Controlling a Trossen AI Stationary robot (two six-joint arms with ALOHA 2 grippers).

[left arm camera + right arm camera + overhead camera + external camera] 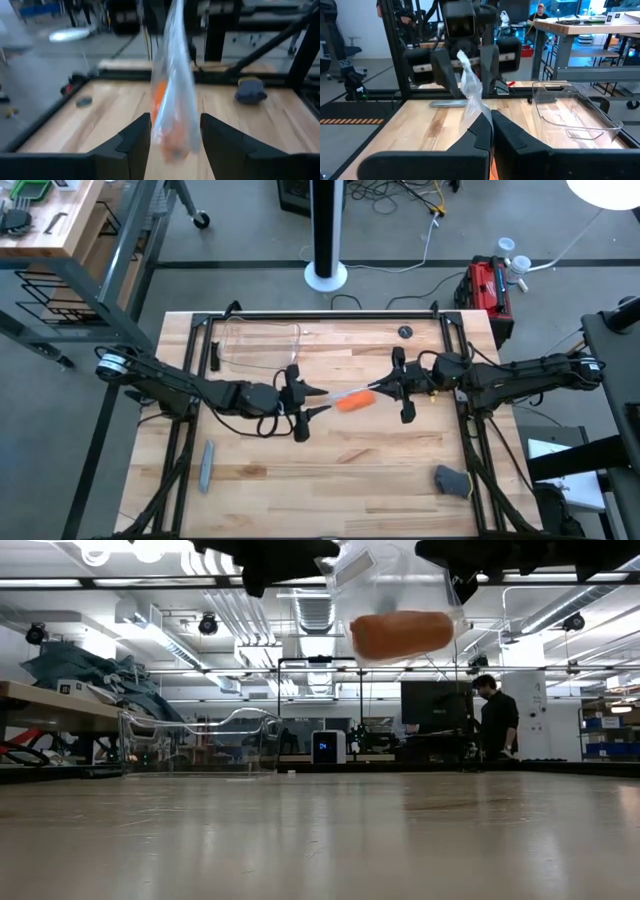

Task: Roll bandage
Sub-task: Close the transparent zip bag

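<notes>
The bandage (355,401) is a stubby orange roll inside a crinkled clear plastic wrap (470,90), hanging in the air above the middle of the table; the low view shows the roll (400,635) well clear of the tabletop. My right gripper (378,392) comes from the table's right and is shut on the wrap. My left gripper (322,402) comes from the left and is open; its fingers (135,140) stand on either side of the wrap's other end (172,100). Whether they touch it, I cannot tell. My right gripper pinches the clear wrap (481,112) between its two fingers, coming level from the table's right side. The wrap stretches from the fingers toward my left gripper. The orange roll sits inside the wrap, slightly below the fingers, lifted clear of the table.
A clear plastic container (262,345) stands at the far left of the table. A grey bar (207,465) lies near the front left, a dark grey lump (452,480) near the front right, and a small dark disc (404,332) at the far right.
</notes>
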